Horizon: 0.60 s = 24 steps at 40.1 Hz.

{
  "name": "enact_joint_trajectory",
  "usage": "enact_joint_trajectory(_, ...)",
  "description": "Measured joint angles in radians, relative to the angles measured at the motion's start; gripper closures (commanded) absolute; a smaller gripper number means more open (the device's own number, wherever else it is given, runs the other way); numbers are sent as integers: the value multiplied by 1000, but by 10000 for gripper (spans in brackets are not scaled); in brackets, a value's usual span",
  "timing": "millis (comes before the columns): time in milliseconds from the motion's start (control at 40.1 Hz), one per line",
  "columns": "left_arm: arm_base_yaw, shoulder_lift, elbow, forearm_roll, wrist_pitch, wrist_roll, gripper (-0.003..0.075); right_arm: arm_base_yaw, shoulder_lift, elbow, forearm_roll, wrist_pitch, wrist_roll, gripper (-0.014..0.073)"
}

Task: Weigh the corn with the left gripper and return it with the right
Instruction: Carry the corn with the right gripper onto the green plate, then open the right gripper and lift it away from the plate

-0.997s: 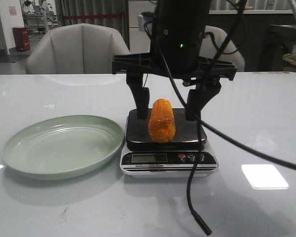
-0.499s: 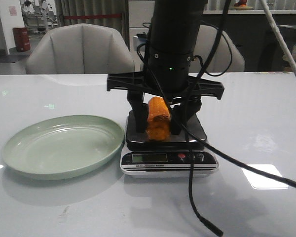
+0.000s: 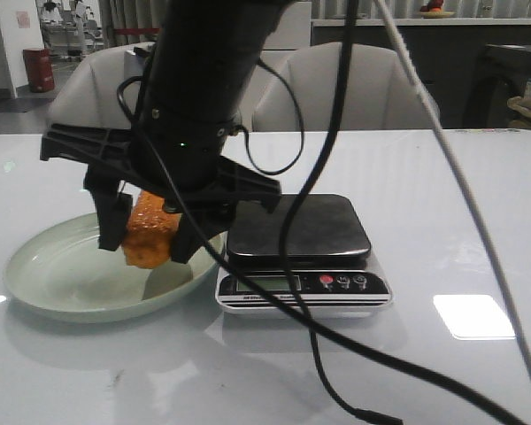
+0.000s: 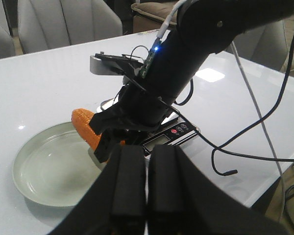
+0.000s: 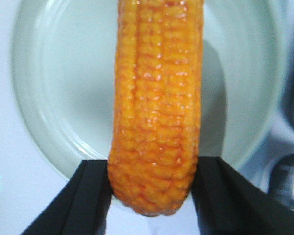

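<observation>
Hovering above the green plate (image 3: pixel 62 292), the right gripper (image 3: pixel 146 239) is clamping the corn (image 3: pixel 149 232) across its long axis, cob tilting plateward, while the left gripper (image 4: pixel 147 181) is sitting closed, empty, farther off.

On the glossy white worktop (image 3: pixel 478 204) a shallow pale-green round plate (image 3: pixel 53 292) lies to the left, with a flat digital kitchen scale with a dark square platform (image 3: pixel 296 230) just beside it on the right. Above the plate's right part hangs the stubby orange-yellow cob of corn (image 3: pixel 148 232), clear of the dish, between the jaws of the right gripper (image 3: pixel 150 237). Two grey padded chairs (image 3: pixel 88 93) stand behind the worktop. A black cable (image 3: pixel 319 354) trails before the scale
</observation>
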Motion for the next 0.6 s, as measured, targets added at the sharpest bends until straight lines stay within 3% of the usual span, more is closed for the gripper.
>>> enact_joint_trajectory(150,0,0,0,0,0,0,606,2,62,-32,43,-17,-11,294)
enact_joint_trajectory(374,0,0,0,0,0,0,606,26,139,-145,48,-7,-61,-10)
enact_joint_trajectory(598,0,0,0,0,0,0,606,17,152,-224,52,75,-75,-21)
